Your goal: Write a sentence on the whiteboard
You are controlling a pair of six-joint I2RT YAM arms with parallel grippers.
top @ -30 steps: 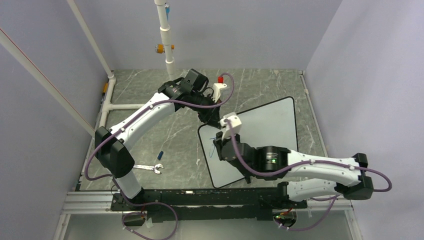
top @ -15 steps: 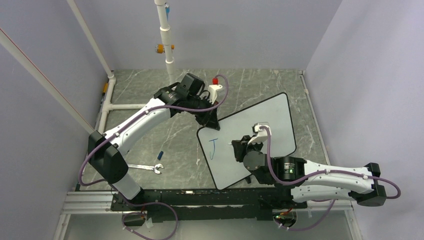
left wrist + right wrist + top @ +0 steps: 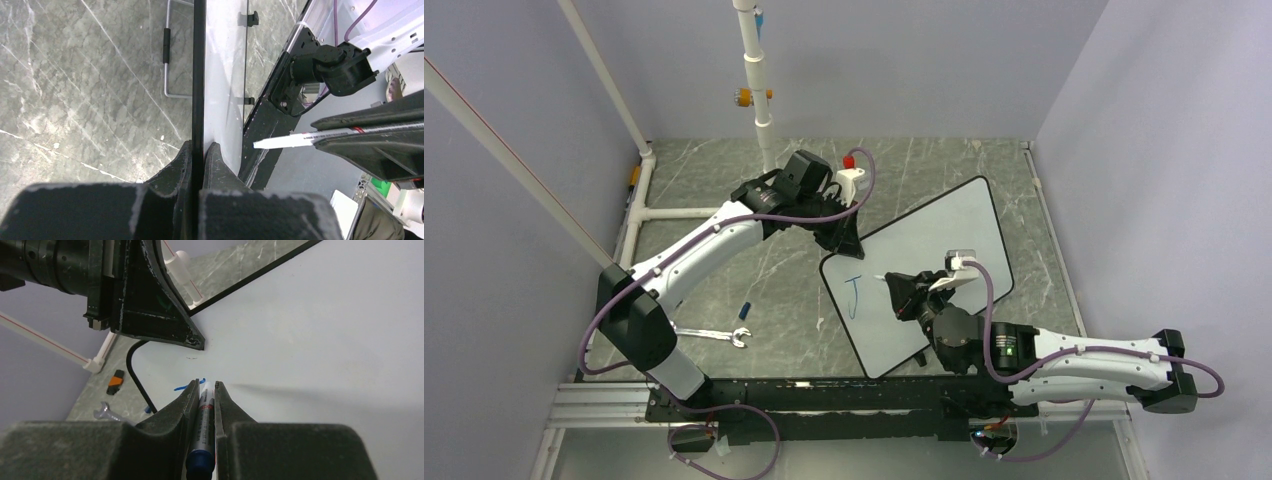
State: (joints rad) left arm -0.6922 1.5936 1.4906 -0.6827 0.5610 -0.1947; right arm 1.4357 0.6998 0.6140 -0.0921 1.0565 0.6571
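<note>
— Where's the whiteboard (image 3: pixel 944 250)?
— Askew above the table (image 3: pixel 724 200), right of the middle. The left gripper (image 3: pixel 848 243) pinches its far-left edge. The right gripper (image 3: pixel 902 290) is clamped on a marker (image 3: pixel 205 410), tip near the board.
— And the sentence (image 3: pixel 853 297)?
— Just a blue "J" at the board's left end.

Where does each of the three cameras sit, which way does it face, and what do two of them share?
Top external: above and behind the arms, looking down on the table, whiteboard and blue J; left arm and right arm show.
Left wrist: on that wrist, looking along the whiteboard's black edge; left fingers clamp it.
Right wrist: on that wrist, looking across the whiteboard's face; right fingers grip a marker.
Shared: both wrist views show the marker; top and right wrist show the wrench.
</note>
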